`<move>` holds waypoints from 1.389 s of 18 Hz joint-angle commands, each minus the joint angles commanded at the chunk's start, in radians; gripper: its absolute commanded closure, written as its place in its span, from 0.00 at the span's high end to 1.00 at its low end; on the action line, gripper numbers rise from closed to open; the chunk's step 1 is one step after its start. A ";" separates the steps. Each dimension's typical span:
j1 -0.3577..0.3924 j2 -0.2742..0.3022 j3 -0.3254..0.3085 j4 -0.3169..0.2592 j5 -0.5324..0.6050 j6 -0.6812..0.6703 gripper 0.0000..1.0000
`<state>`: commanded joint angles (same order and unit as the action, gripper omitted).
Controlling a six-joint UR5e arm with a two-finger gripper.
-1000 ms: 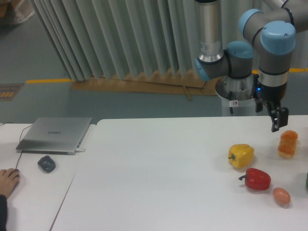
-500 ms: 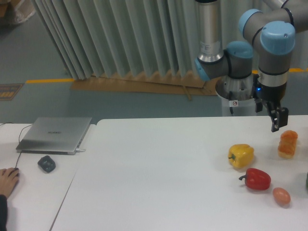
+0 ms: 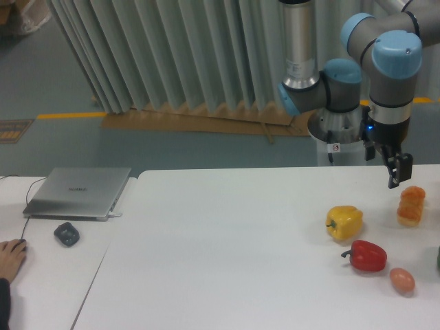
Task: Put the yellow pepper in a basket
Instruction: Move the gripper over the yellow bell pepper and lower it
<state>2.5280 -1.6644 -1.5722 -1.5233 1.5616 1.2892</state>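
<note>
Tool point(image 3: 394, 172) hung above the orange lumpy item point(image 3: 411, 205), empty; finger gap unreadable. Yellow pepper point(image 3: 344, 222) sat on tabletop point(image 3: 227, 240), left of tool, beside red pepper point(image 3: 366, 255). Best shifted left, centred over lobes, then lowered straight.

arm point(image 3: 390, 96): silver tubes, light-blue joint caps | claw point(image 3: 397, 170): black, small, details possibly blurred

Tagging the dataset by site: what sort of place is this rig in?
Probably a lab or workshop, not a home. An industrial arm with its hand works over a white table of produce, a closed laptop sits on an adjoining desk, and yellow floor tape runs past a folding screen.
</note>
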 joint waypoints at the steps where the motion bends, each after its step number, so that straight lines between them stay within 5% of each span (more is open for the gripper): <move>1: 0.000 0.014 -0.035 0.005 0.000 -0.072 1.00; 7: 0.012 0.037 -0.164 0.097 -0.009 -0.506 1.00; 13: -0.100 -0.040 -0.131 0.250 0.001 -0.510 1.00; 17: -0.187 -0.066 -0.163 0.258 0.112 -0.505 1.00; 25: -0.222 -0.110 -0.170 0.268 0.196 -0.433 1.00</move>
<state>2.3056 -1.7748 -1.7425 -1.2548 1.7579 0.8560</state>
